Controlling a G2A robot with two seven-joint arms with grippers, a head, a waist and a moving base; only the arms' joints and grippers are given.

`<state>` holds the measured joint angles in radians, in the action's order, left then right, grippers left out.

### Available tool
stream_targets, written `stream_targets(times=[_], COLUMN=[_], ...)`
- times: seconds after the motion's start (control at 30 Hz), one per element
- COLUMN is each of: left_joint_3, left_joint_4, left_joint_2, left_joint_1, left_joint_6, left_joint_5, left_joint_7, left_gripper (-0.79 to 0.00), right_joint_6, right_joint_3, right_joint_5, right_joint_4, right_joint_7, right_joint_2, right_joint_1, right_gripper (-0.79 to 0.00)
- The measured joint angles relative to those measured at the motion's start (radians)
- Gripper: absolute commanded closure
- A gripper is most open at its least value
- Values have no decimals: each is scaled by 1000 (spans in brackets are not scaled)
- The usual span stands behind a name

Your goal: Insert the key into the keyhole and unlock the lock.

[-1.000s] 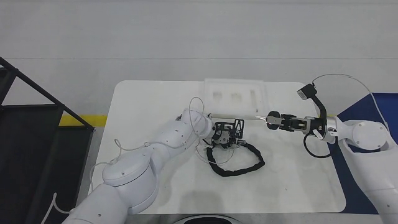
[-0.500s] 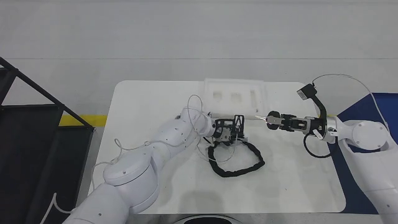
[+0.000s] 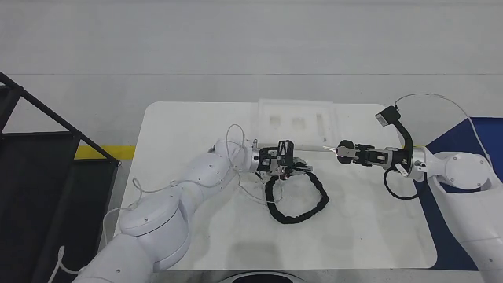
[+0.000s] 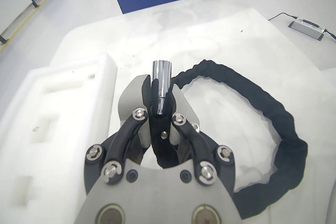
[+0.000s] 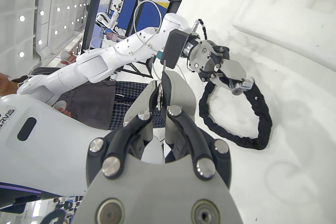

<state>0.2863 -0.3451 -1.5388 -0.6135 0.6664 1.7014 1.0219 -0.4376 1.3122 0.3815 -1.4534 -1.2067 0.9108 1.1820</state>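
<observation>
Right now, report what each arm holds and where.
Left jaws clamp the chain lock by its chrome cylinder, keyhole end protruding. Right jaws pinch the key by its head, blade protruding.

I see a shiny silver lock cylinder [image 4: 161, 83], a black chain sleeve [image 4: 262, 97], a silvery key [image 5: 159, 97], and a white foam tray [image 4: 78, 72] on a white table [image 4: 236, 33].

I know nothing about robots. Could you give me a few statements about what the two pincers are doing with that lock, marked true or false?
1. The left pincer clamps the lock cylinder. True.
2. The key already sits in the keyhole. False: the right pincer holds it apart from the cylinder.
3. The black chain lies inside the foam tray. False: it loops on the table beside the tray.
4. Both pincers are shut on something. True.
</observation>
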Motion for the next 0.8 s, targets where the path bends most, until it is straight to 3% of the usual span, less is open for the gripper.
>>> stream_targets(times=[0.17,0.4,0.63,0.8], left_joint_3=[12,47,93,148], left_joint_4=[-29,-124,-285,-443], left_joint_2=[46,118,189,245], left_joint_1=[-25,-47,-45,-47], left_joint_6=[-78,-178,-175,-135], left_joint_5=[22,17,29,49], left_joint_7=[159,310,299,195], left_gripper=[0,0,0,0], right_joint_6=[17,174,324,311], right_joint_3=[6,68,139,197], right_joint_5=[-45,-214,-240,-273], right_joint_4=[-22,-176,-349,-481], right_joint_7=[24,-12,-38,-77], right_joint_2=[-3,-29,-47,-61], right_joint_1=[6,60,137,199], right_gripper=[0,0,0,0])
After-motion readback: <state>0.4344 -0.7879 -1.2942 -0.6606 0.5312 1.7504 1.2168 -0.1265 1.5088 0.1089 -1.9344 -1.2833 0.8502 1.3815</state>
